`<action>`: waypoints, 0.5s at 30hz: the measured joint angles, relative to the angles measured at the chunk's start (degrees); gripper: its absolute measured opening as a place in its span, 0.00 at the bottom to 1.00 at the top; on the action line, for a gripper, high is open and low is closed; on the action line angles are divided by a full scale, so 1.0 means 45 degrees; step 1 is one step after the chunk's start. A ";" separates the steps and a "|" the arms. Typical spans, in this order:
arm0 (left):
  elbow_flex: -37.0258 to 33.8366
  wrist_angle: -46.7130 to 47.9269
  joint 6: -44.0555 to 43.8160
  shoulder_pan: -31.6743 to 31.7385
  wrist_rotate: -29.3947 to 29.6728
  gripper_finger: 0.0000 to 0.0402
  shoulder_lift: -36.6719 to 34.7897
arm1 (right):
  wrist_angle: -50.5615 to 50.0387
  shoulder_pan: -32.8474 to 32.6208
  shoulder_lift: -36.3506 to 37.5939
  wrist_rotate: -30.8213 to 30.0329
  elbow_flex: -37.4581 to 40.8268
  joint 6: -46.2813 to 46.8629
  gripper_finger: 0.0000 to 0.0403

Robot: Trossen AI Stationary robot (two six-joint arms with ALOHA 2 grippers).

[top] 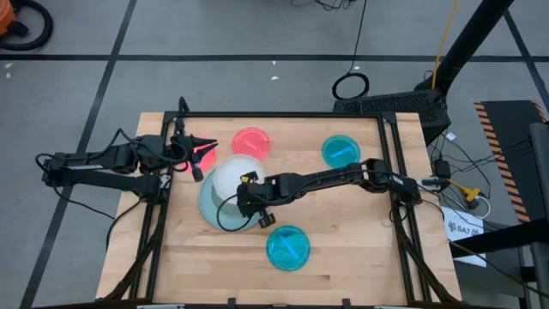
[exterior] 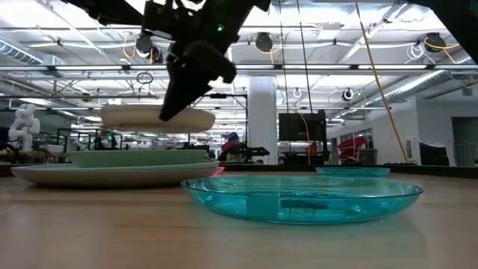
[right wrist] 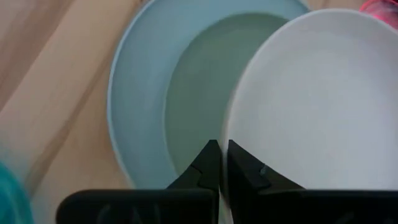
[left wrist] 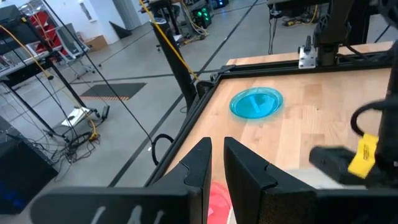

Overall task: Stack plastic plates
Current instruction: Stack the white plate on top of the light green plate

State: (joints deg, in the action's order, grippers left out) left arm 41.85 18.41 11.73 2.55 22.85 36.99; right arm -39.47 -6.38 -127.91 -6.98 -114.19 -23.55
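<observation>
Your right gripper (top: 254,199), arm stretched leftward across the table, pinches the white plate (top: 236,176) by its rim, level above the green plate (right wrist: 199,93), while your left gripper (top: 203,148) holds nothing.

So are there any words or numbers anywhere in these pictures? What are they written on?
"SA7.06": on a white sheet lying on the floor beside the table, seen from above. The last digits are small, so I am not sure of them.
Yellow tag in the left wrist view: too blurred to read, if it has any words.
Nothing else shows writing that can be read.
</observation>
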 joint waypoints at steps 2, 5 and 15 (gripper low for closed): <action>0.0000 -0.0003 -0.0015 0.0000 0.0002 0.13 0.0005 | -0.0142 -0.0107 0.0032 -0.0114 -0.0018 -0.0013 0.01; 0.0000 0.0001 -0.0037 0.0000 0.0000 0.13 0.0000 | -0.0660 -0.0284 0.0019 -0.0064 -0.0013 -0.0024 0.01; 0.0000 0.0005 -0.0116 0.0000 0.0000 0.13 0.0005 | 0.0038 -0.0305 -0.0154 0.1228 -0.0010 0.0073 0.01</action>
State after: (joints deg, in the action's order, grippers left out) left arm 41.85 18.44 11.20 2.55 22.85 37.01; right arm -39.30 -7.75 -128.60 -1.45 -114.24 -23.22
